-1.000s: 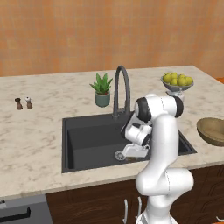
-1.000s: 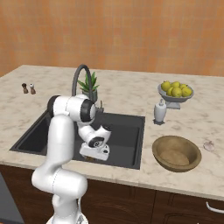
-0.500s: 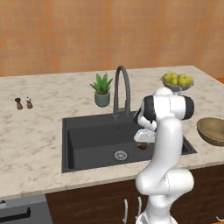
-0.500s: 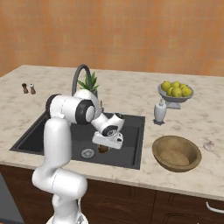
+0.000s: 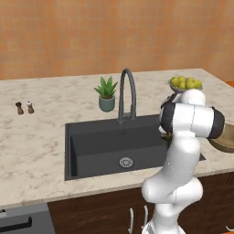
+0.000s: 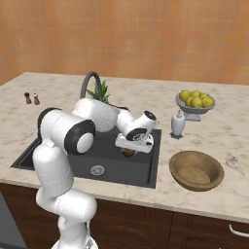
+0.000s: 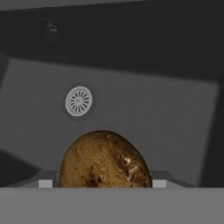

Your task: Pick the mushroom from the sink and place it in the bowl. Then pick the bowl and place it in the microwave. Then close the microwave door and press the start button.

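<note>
1. Your fingers (image 6: 129,151) are clamped on the mushroom (image 6: 128,153); in the hand view the mushroom (image 7: 105,161) sits right between them, a brown lump lifted clear of the basin floor.
2. You've got the hand hanging over the right end of the sink (image 6: 58,160), up near rim level, with the drain (image 6: 97,170) down below and off to its left in the right base view.
3. In the hand view that drain (image 7: 78,101) shows past the mushroom, well apart from it.
4. The bowl (image 6: 196,169) sits on the counter (image 6: 228,194) just right of the sink, near the front edge, upright.
5. Behind the bowl you have a small white bottle (image 6: 178,124), and past that the footed fruit bowl (image 6: 196,102) toward the back right.
6. The faucet (image 5: 126,93) and a potted plant (image 5: 107,93) stand at the sink's back edge; the two little shakers (image 5: 24,108) are far left on the counter.
7. In the left base view your own arm blocks the hand.
</note>
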